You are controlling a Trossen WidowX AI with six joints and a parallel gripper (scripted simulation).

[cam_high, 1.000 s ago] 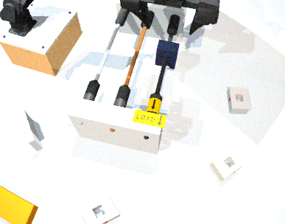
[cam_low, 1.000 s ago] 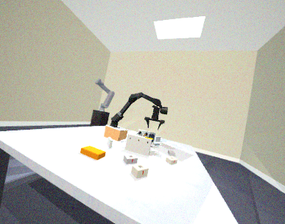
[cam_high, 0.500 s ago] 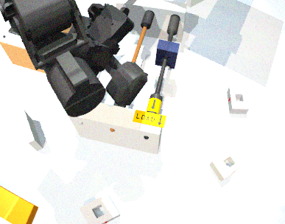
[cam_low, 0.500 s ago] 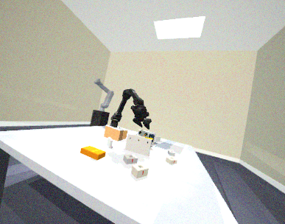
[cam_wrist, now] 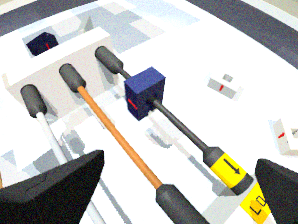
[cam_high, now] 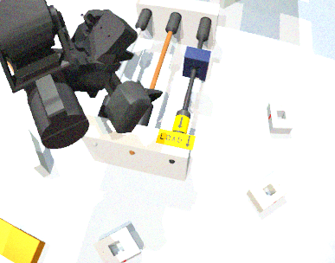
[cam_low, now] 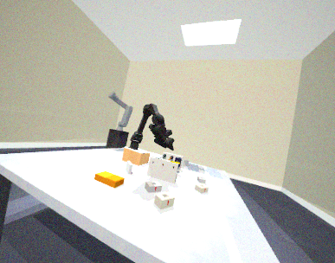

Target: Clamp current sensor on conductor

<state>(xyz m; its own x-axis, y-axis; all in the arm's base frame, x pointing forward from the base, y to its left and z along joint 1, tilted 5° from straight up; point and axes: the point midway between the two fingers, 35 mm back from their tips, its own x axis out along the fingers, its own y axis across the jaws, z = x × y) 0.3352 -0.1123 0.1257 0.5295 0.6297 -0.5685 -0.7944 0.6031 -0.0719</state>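
The dark blue sensor point(cam_high: 196, 63) point(cam_wrist: 144, 92) sits round the black conductor point(cam_high: 188, 92) point(cam_wrist: 180, 123), near the rack's far end. It looks like a closed block with a red mark on one side. Whether it is latched and which way its arrow points cannot be told. The yellow LOAD label point(cam_high: 176, 139) point(cam_wrist: 256, 204) with a printed arrow is at the conductor's near end. My gripper point(cam_high: 145, 73) point(cam_wrist: 180, 162) is open and empty. It is tilted, above the rack on the near side of the sensor, and its fingers are apart from the sensor.
An orange conductor point(cam_high: 162, 60) point(cam_wrist: 120, 137) and a white one point(cam_wrist: 54, 137) run beside the black one. Several pale square pieces, one point(cam_high: 280, 123) to the right, lie around the rack. A yellow block point(cam_high: 18, 238) point(cam_low: 109, 178) and an orange box point(cam_low: 136, 157) stand on the table.
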